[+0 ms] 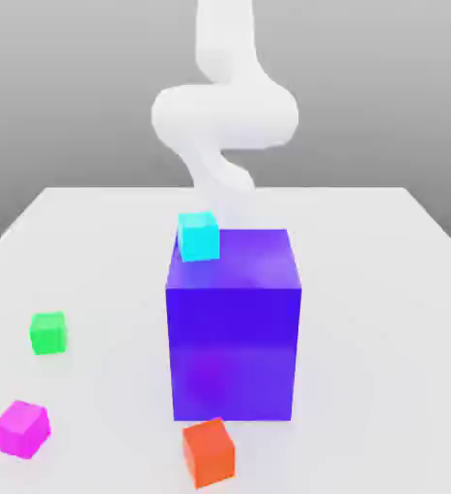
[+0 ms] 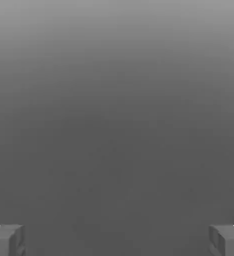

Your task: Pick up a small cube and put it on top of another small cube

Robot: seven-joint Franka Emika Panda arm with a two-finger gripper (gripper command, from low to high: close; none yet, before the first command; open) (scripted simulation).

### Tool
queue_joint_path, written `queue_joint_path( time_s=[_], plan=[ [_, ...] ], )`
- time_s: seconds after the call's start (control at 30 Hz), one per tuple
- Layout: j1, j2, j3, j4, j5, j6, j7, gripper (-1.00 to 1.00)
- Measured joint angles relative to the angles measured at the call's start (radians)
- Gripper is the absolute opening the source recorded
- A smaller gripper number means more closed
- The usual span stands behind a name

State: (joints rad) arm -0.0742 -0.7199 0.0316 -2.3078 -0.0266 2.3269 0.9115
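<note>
Magenta cube: the small magenta cube point(image 1: 21, 427) sits on the table point(image 1: 383, 318) near the front corner on the exterior view's left, its faces turned a little askew to the table's edges, with nothing touching it.
Green cube: the small green cube point(image 1: 48, 332) rests further back on the same side, near the magenta one but clearly apart from it; its top face is bare.
Other blocks: a big blue-purple cube point(image 1: 233, 323) stands mid-table with a cyan cube point(image 1: 198, 236) against its far upper corner; whether the cyan one sits on top or behind cannot be told. An orange-red cube point(image 1: 208, 452) lies just in front of the big block.
Arm: the white arm point(image 1: 224, 111) rises behind the big cube, well apart from both small cubes.
Gripper: the gripper point(image 2: 117, 240) has its jaws spread as wide as they go, the two fingertips point(image 2: 6, 240) at opposite edges of the hand view with nothing between them; it holds nothing.
Step in hand: judged as the approach to the magenta cube, with the pick not yet begun.
Doing it well: the hand should probably travel high enough to pass over or around the big cube and its cyan neighbour, then come down directly above the magenta cube.
Alignment: the wrist would do well to turn so the pads meet two opposite flat faces, not corners.
Risk: a descent off centre could nudge the light cube away, or toward the green one.
</note>
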Motion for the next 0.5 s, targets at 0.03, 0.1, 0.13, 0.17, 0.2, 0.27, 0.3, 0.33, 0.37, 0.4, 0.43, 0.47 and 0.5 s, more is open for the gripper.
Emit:
queue_joint_path(
  time_s=[0.03,0.1,0.13,0.17,0.2,0.27,0.3,0.33,0.37,0.4,0.43,0.47,0.5],
  plan=[
    [-0.033,0.034,0.014,-0.003,-0.011,0.012,0.047,0.00],
    [-0.090,0.100,0.037,-0.010,-0.035,0.034,0.141,0.00],
    [-0.117,0.133,0.047,-0.013,-0.047,0.044,0.187,0.00],
    [-0.144,0.165,0.057,-0.016,-0.060,0.055,0.232,0.00],
    [-0.169,0.197,0.065,-0.019,-0.072,0.065,0.278,0.00],
    [-0.218,0.261,0.080,-0.025,-0.098,0.086,0.370,0.00],
    [-0.236,0.294,0.082,-0.028,-0.114,0.096,0.418,0.00],
    [-0.258,0.326,0.086,-0.031,-0.127,0.106,0.464,0.00],
    [-0.278,0.358,0.090,-0.033,-0.140,0.116,0.510,0.00],
    [-0.298,0.390,0.092,-0.036,-0.152,0.127,0.556,0.00],
    [-0.316,0.423,0.092,-0.039,-0.164,0.137,0.601,0.00],
    [-0.332,0.455,0.091,-0.042,-0.175,0.147,0.645,0.00],
    [-0.349,0.487,0.090,-0.045,-0.185,0.158,0.689,0.00]
  ],
)
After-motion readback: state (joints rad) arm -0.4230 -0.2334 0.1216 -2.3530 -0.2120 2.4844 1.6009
